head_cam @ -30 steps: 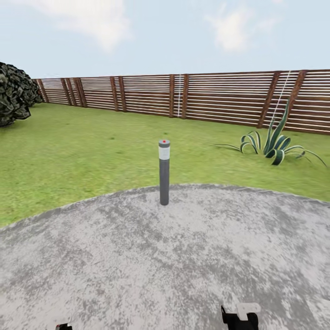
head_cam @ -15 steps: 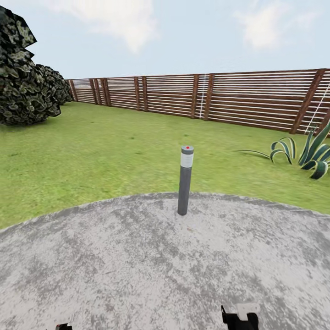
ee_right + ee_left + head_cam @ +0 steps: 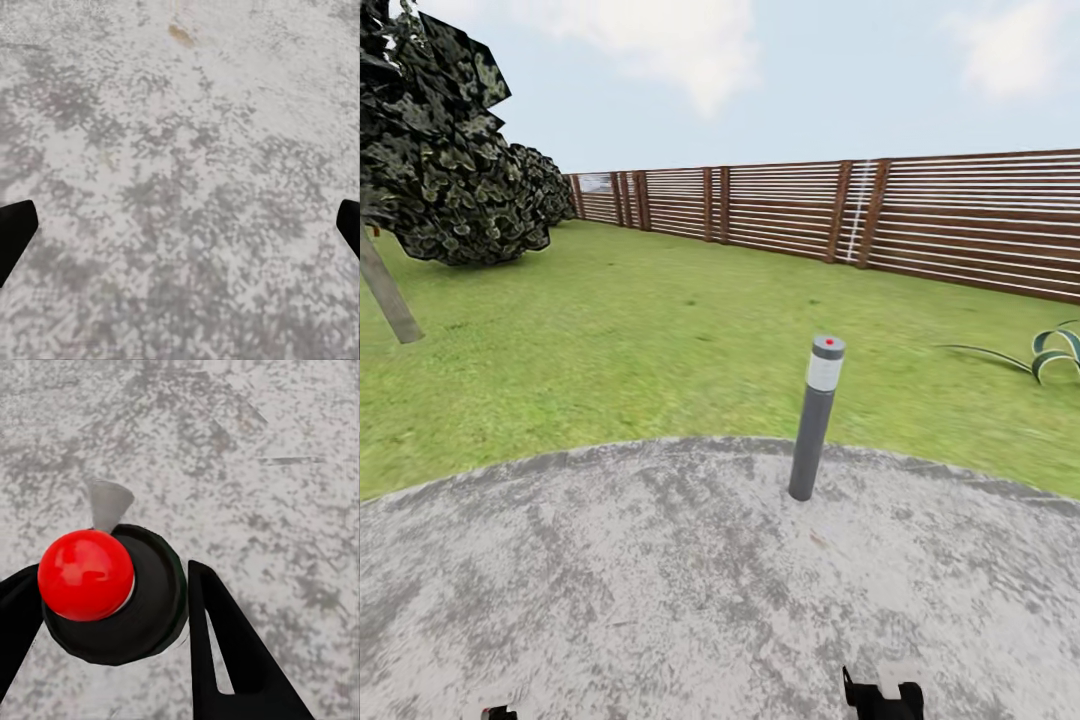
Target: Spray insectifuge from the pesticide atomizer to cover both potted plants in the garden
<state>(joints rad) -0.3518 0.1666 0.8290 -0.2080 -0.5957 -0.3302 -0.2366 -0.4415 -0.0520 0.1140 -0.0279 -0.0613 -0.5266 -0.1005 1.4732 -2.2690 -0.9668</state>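
Observation:
In the left wrist view my left gripper [image 3: 109, 577] is shut on the pesticide atomizer [image 3: 150, 607], seen from above as a dark round body with a red knob [image 3: 85, 574] and a pale nozzle [image 3: 109, 502]. One black finger [image 3: 225, 660] presses each side of it. It hangs over the grey stone patio [image 3: 660, 580]. My right gripper [image 3: 180, 225] is open over bare stone, its fingertips at the picture's edges. In the head view, bits of both grippers peek in at the bottom edge. The potted plants are out of view.
A tall grey bollard post [image 3: 815, 420] stands at the patio's far rim, ahead and slightly right. Beyond lies green lawn [image 3: 610, 330] up to a wooden slat fence [image 3: 920, 220]. A dark leafy tree [image 3: 450, 150] with a leaning trunk [image 3: 385, 290] stands left, and a striped agave [image 3: 1060, 355] at the right edge.
The head view has swung left: bollard, fence and agave slid right in the picture and the tree came in. Both grippers keep their places at the bottom edge.

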